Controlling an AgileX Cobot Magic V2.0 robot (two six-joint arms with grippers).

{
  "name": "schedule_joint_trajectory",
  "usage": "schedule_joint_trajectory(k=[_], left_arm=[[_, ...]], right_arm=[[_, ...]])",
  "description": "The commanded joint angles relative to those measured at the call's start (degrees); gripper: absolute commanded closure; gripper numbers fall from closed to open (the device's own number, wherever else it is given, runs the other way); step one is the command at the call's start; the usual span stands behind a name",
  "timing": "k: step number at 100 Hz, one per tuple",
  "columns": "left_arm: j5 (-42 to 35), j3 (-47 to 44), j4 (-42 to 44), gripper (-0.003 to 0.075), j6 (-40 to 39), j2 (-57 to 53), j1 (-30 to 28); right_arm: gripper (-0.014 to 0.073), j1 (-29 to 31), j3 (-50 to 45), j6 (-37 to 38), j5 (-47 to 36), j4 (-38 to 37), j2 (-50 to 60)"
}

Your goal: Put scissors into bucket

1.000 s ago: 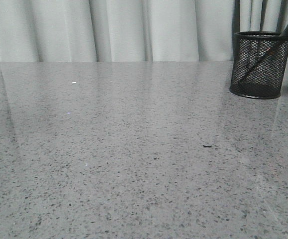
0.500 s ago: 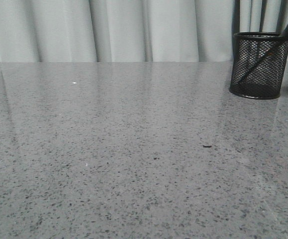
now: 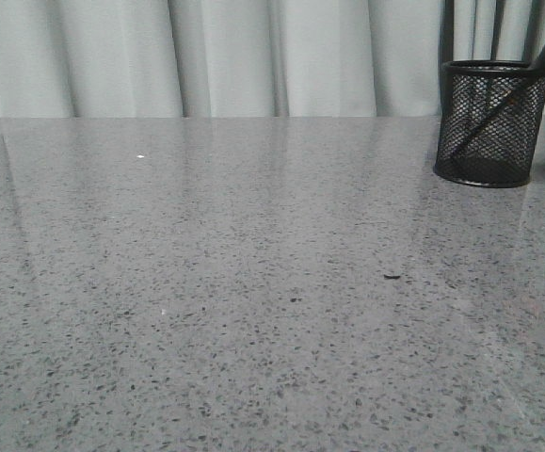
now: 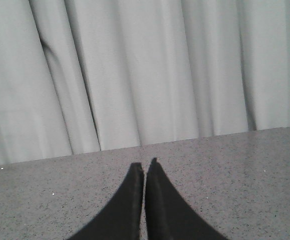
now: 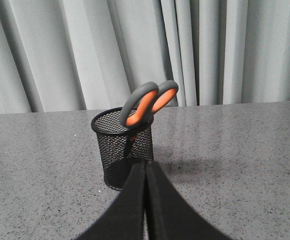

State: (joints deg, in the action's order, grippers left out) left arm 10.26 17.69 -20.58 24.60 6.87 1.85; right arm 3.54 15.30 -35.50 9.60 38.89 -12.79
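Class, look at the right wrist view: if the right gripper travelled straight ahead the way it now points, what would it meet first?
Most likely the bucket, which stands right ahead of the shut right gripper, with the scissors inside it. The gap between them is hard to judge.

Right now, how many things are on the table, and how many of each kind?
Scissors: 1, standing in the bucket with the handles leaning out over the rim
Bucket: 1, black mesh, upright on the table
Total: 2 things
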Motion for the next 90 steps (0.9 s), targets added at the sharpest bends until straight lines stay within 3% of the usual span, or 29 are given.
schedule_joint_trajectory(k=[1, 40, 62, 90], left_arm=[[-4.6, 1.4, -0.8, 0.0741, 0.1, 0.5, -0.2], [-5.0, 0.3, 1.7, 0.0741, 0.1, 0.5, -0.2], [-9.5, -9.3, 15.8, 0.0741, -16.6, -0.1, -0.3], [-10.3, -18.1, 16.4, 0.0741, -17.0, -7.1, -0.3]], right_arm=[[0.0662, 0.2, 1.5, -0.5, -4.0, 0.5, -0.3], [0.0662, 0.2, 1.5, -0.5, -4.0, 0.5, -0.3], [0.0662, 0.2, 1.5, -0.5, -4.0, 0.5, -0.3], [0.0662, 0.2, 1.5, -0.5, -4.0, 0.5, -0.3]])
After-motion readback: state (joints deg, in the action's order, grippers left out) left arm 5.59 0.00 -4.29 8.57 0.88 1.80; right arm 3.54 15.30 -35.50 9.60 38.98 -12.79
